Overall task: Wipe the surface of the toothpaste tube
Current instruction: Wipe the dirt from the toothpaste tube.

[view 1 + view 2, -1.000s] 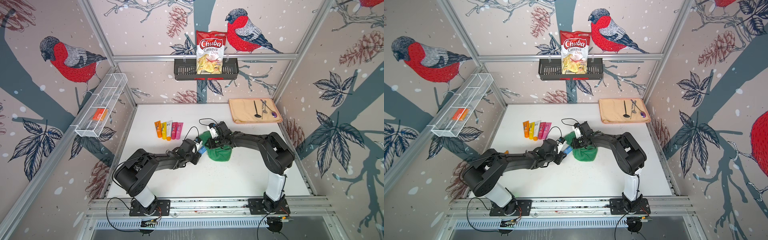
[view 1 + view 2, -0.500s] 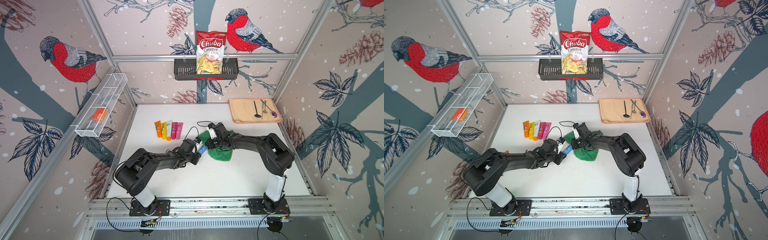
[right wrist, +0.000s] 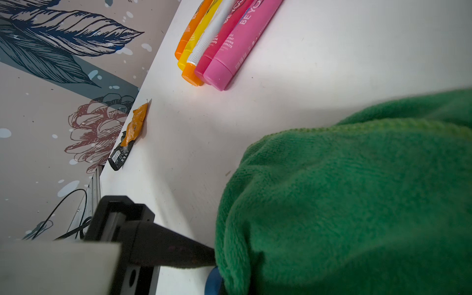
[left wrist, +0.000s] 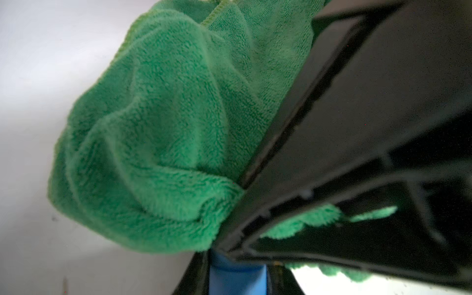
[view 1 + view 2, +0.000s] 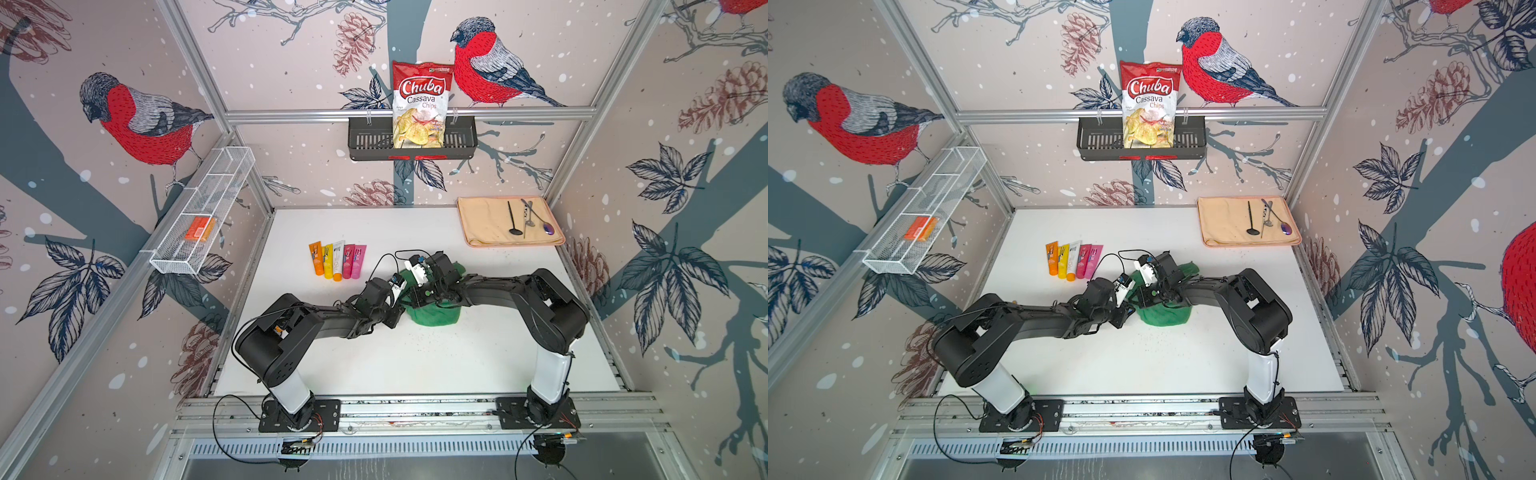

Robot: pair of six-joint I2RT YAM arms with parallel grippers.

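Note:
The toothpaste tube (image 4: 236,275) is blue and sits between the fingers of my left gripper (image 4: 236,270), which is shut on it. A green cloth (image 5: 436,318) (image 5: 1165,318) is draped over the tube's far end and lies under my right gripper (image 5: 419,295), which is shut on the cloth. In the right wrist view the cloth (image 3: 357,204) hides the right fingers, and only a blue edge of the tube (image 3: 213,281) shows under it. The two grippers meet at mid-table, with the left gripper (image 5: 401,305) just left of the cloth. In both top views the tube is hidden.
Several coloured tubes (image 5: 337,260) lie in a row behind and left of the grippers. A beige mat (image 5: 486,226) with utensils is at the back right. An orange wrapper (image 3: 132,127) lies at the table's left edge. Wall baskets (image 5: 199,220) (image 5: 365,141) hang above.
My right gripper has slid the cloth a little leftward toward the left gripper, covering more of the blue tube. The left arm has held still.

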